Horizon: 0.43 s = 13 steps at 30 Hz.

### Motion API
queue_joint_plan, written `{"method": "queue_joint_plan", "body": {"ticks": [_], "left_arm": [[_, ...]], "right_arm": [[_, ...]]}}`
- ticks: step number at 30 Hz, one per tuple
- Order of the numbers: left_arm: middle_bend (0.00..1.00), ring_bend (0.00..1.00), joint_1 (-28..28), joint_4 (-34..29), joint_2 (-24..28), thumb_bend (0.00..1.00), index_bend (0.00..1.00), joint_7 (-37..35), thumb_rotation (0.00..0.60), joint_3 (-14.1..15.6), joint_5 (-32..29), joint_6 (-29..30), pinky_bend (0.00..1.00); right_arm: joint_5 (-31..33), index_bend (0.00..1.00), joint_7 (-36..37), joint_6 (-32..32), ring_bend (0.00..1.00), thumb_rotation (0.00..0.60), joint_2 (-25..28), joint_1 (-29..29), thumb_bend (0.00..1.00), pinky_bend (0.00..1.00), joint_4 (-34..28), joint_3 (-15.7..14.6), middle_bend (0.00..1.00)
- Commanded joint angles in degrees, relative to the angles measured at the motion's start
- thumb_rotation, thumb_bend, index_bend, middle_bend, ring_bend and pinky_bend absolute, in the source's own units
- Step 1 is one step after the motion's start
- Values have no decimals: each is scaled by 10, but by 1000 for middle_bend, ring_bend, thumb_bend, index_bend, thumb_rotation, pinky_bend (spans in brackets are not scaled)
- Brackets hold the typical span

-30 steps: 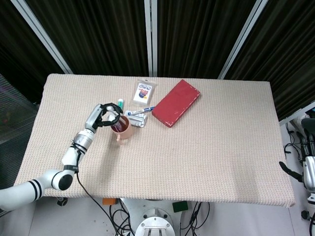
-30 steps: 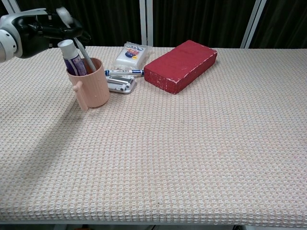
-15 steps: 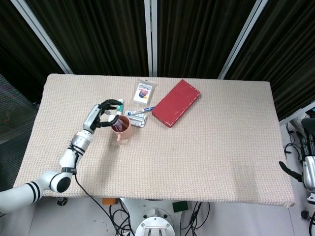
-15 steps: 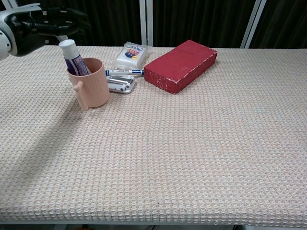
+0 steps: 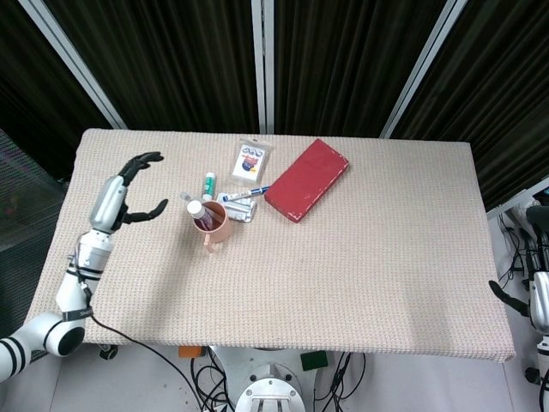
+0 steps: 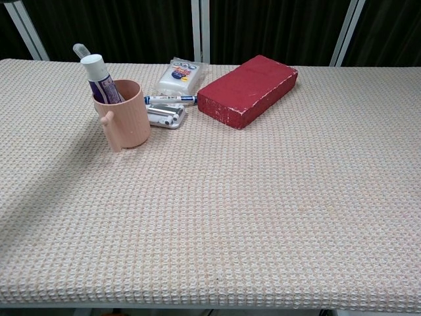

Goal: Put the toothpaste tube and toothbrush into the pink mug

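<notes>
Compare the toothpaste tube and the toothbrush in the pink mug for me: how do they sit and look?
The toothpaste tube is thick, purple-printed with a white cap, standing nearly upright; the toothbrush is thin and pale, leaning away toward the far left. The tube shows well above the rim; of the toothbrush only the tip shows behind the tube. Both rest inside the pink mug, and neither hand holds them; the left hand is open, off to the side.

Matt pink mug (image 6: 124, 122), rough woven tablecloth (image 6: 263, 210)
</notes>
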Motion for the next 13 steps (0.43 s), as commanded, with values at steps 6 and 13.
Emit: {"method": "queue_joint_plan", "body": {"ticks": [6,13], "left_arm": [[182,121,173,-14,78,210,150,276,600,134,73,179,211],[180,120,221,-30,95,207,150,286,600,180,101,210,211]], "right_arm": [[11,0,-22,3,0,600,-11,-5,326,0,19,1,0],[22,0,-29,-7,0,600,-14,-9,322,0,26,-3,0]]}}
